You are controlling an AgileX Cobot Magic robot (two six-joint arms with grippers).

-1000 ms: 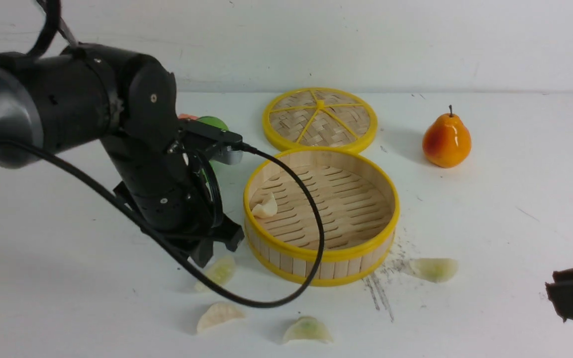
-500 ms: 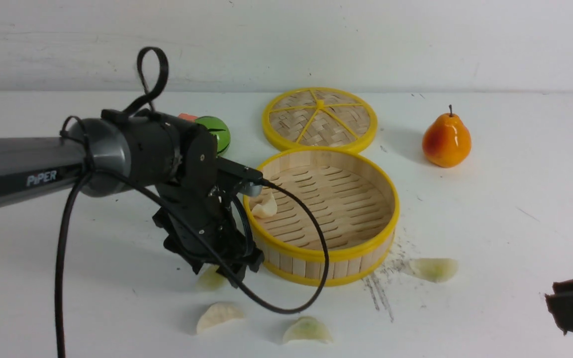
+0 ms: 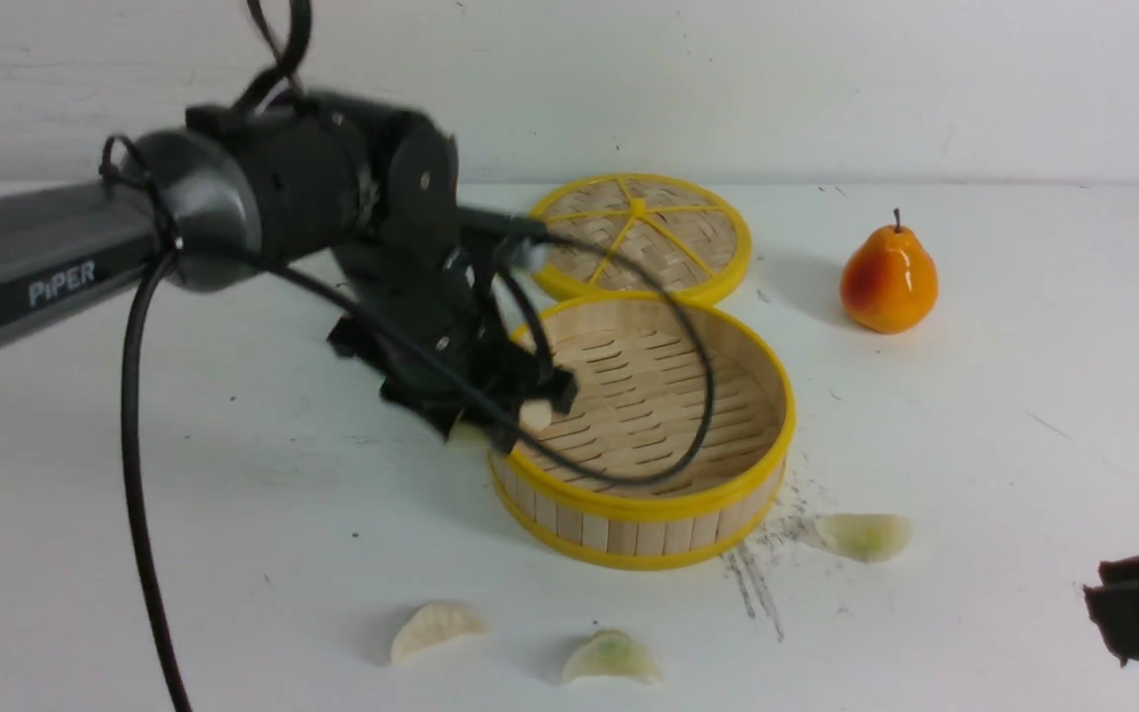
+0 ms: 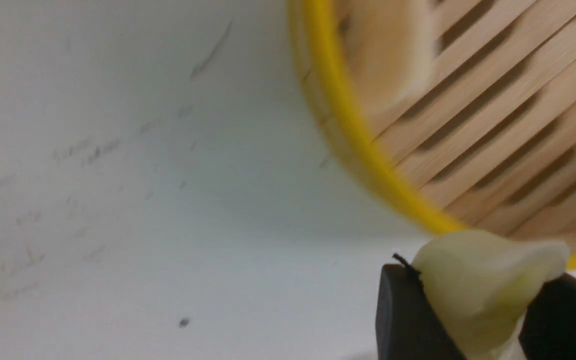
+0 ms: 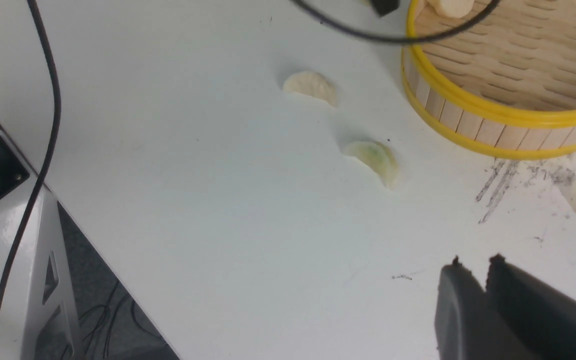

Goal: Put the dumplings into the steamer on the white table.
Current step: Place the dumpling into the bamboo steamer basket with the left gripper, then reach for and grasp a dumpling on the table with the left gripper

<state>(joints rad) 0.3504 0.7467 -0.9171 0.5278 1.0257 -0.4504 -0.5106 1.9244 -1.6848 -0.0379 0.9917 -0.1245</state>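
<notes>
The steamer [image 3: 673,509] stands mid-table with one dumpling [image 3: 536,414] lying on its slats near the left wall. My left gripper [image 3: 476,427] hangs just outside the steamer's left rim, shut on a pale greenish dumpling [image 4: 488,280] that is clear of the white table [image 3: 233,514]. Three more dumplings lie on the table: one [image 3: 436,626] front left, one [image 3: 611,658] in front of the steamer, one [image 3: 864,535] to its right. My right gripper [image 5: 475,262] is shut and empty, high above the table at the front right.
The flat woven lid [image 3: 639,235] lies right behind the steamer. An orange pear [image 3: 888,280] stands at the back right. The left arm's black cable [image 3: 688,435] loops over the steamer. Dark scratch marks [image 3: 757,583] lie in front of the steamer.
My left gripper went down onto the dumpling at the steamer's front left, shut on it and lifted it up and back to the left rim. The right gripper has stayed put.
</notes>
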